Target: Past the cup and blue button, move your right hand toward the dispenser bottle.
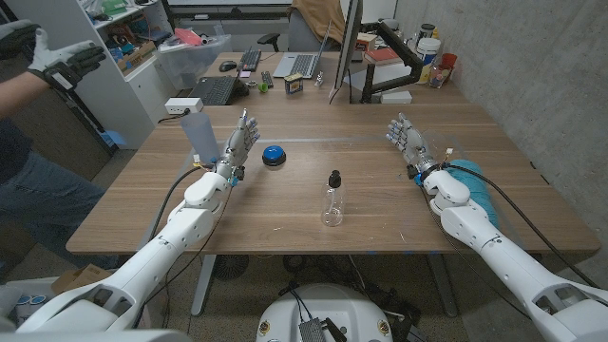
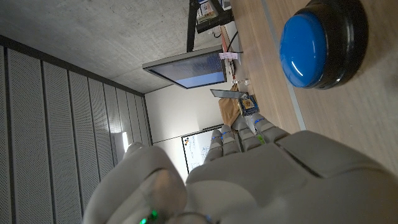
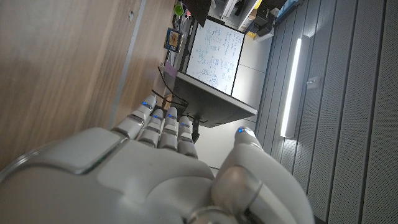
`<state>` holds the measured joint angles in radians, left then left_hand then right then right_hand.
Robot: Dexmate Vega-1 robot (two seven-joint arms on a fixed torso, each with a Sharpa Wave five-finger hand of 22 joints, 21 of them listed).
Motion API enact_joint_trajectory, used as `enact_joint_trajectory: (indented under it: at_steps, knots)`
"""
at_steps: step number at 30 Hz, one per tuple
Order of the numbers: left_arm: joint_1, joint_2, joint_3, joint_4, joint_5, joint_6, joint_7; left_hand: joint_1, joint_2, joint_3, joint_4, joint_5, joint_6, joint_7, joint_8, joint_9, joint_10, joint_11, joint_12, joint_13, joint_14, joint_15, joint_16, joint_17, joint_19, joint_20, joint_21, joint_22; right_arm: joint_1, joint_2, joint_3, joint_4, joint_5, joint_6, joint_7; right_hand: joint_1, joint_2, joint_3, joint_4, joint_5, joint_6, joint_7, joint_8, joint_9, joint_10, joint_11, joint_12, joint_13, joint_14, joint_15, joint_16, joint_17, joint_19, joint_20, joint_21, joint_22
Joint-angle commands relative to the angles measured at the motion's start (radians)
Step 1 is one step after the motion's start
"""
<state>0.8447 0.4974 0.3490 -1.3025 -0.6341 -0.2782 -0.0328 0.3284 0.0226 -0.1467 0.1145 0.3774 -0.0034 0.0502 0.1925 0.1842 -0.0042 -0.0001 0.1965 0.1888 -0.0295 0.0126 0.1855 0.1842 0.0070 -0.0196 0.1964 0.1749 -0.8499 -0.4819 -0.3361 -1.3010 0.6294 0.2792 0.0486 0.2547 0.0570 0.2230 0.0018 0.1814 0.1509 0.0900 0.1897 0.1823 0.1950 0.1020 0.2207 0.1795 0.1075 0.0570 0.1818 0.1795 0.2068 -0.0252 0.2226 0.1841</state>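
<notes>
a: where's the small clear plastic dispenser bottle with the black pump top (image 1: 332, 201)?

b: upright near the middle of the wooden table (image 1: 380, 142), long axis vertical, pump up. the round blue button on its black base (image 1: 274, 156) and the pale blue translucent cup (image 1: 199, 136) stand well to its left.

a: and the right hand (image 1: 409, 142)?

b: well apart to the bottle's right, fingers (image 1: 397, 127) spread and reaching away from the robot, holding nothing. probably waiting to begin its reach.

a: the left hand (image 1: 240, 144)?

b: fingers apart, empty, between cup and button.
</notes>
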Motion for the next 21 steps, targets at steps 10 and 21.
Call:
enact_joint_trajectory:
  at_steps: [10,21]
  knots:
    - [0.006,-0.060,-0.072,-0.002,0.056,0.051,-0.061,0.014,0.004,-0.010,-0.002,0.006,0.005,0.006,0.008,0.004,0.009,0.000,0.007,0.003,-0.010,0.005,0.004,0.002,-0.002,-0.006,0.004,0.005,-0.047,0.096,0.134,-0.031,-0.110,-0.053,0.068,0.007,0.001,0.007,-0.002,0.004,0.011,-0.003,0.005,0.003,0.011,0.000,0.003,0.005,0.009,0.000,0.006,0.003,0.007,0.000,0.004,0.002]
    - [0.008,-0.071,-0.084,-0.009,0.072,0.064,-0.069,0.016,0.006,-0.012,-0.003,0.007,0.006,0.006,0.008,0.004,0.011,-0.001,0.008,0.003,-0.009,0.006,0.004,0.002,-0.004,-0.004,0.004,0.005,-0.065,0.111,0.160,-0.053,-0.145,-0.066,0.096,0.007,0.002,0.006,-0.003,0.003,0.013,-0.007,0.005,0.003,0.013,0.000,0.002,0.005,0.009,0.000,0.006,0.003,0.007,0.002,0.002,0.002]
